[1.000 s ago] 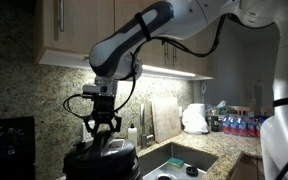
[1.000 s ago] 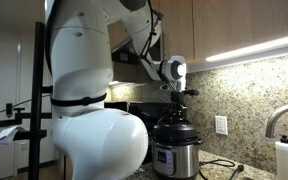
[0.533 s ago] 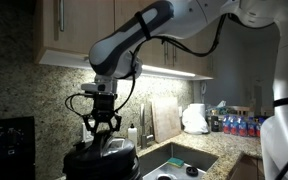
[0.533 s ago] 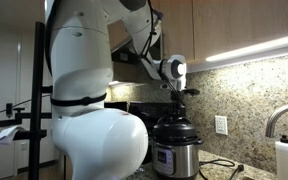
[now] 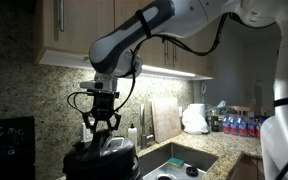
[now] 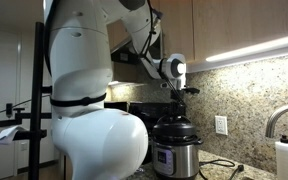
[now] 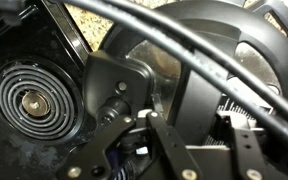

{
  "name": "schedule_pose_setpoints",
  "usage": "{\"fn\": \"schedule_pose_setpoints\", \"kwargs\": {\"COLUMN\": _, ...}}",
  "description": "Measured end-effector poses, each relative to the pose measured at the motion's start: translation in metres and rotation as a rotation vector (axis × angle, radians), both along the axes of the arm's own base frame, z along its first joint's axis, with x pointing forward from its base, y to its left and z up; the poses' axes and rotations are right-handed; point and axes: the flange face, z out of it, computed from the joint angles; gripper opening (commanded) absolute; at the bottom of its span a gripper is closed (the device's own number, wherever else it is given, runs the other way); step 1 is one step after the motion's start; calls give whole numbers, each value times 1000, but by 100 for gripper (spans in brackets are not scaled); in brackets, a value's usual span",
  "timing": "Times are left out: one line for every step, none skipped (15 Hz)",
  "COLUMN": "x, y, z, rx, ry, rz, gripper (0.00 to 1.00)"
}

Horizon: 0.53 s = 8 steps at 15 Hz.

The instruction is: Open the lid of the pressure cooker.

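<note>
The silver pressure cooker (image 5: 96, 163) (image 6: 176, 157) stands on the counter against the granite backsplash. Its domed black lid (image 5: 101, 150) (image 6: 176, 129) (image 7: 219, 45) sits on top. My gripper (image 5: 102, 127) (image 6: 177, 108) (image 7: 192, 125) comes straight down onto the lid's middle. In the wrist view the jaws are shut on the lid's raised black handle (image 7: 181, 97), one finger on each side. A shiny grey strip (image 7: 156, 72) shows beside the handle. The cooker's body is hidden under the lid in the wrist view.
A stove coil burner (image 7: 29, 100) lies close beside the cooker. A sink (image 5: 179, 160), soap bottle (image 5: 132, 135), cutting board (image 5: 166, 118) and white bag (image 5: 194, 118) stand on the other side. Cabinets hang overhead. The robot's white base (image 6: 94, 130) fills the foreground.
The wrist has crept up very slightly. The jaws stay shut on the handle, and the lid has turned slightly.
</note>
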Motion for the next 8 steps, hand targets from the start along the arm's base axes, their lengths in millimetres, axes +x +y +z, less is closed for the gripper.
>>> {"fn": "schedule_pose_setpoints", "kwargs": {"x": 0, "y": 0, "z": 0, "rx": 2, "ry": -1, "rz": -12, "gripper": 14}}
{"fn": "schedule_pose_setpoints", "kwargs": {"x": 1, "y": 0, "z": 1, "rx": 4, "ry": -4, "rz": -26, "gripper": 14}}
{"fn": "schedule_pose_setpoints", "kwargs": {"x": 1, "y": 1, "z": 2, "rx": 14, "ry": -8, "rz": -43, "gripper": 14}}
{"fn": "schedule_pose_setpoints", "kwargs": {"x": 3, "y": 2, "z": 4, "rx": 30, "ry": -19, "rz": -67, "gripper": 14}}
{"fn": "schedule_pose_setpoints", "kwargs": {"x": 5, "y": 3, "z": 7, "rx": 56, "ry": -39, "rz": -90, "gripper": 14}}
{"fn": "schedule_pose_setpoints", "kwargs": {"x": 7, "y": 4, "z": 11, "rx": 84, "ry": -61, "rz": -112, "gripper": 14}}
{"fn": "schedule_pose_setpoints", "kwargs": {"x": 10, "y": 5, "z": 14, "rx": 116, "ry": -83, "rz": -136, "gripper": 14}}
{"fn": "schedule_pose_setpoints", "kwargs": {"x": 12, "y": 7, "z": 18, "rx": 147, "ry": -107, "rz": -156, "gripper": 14}}
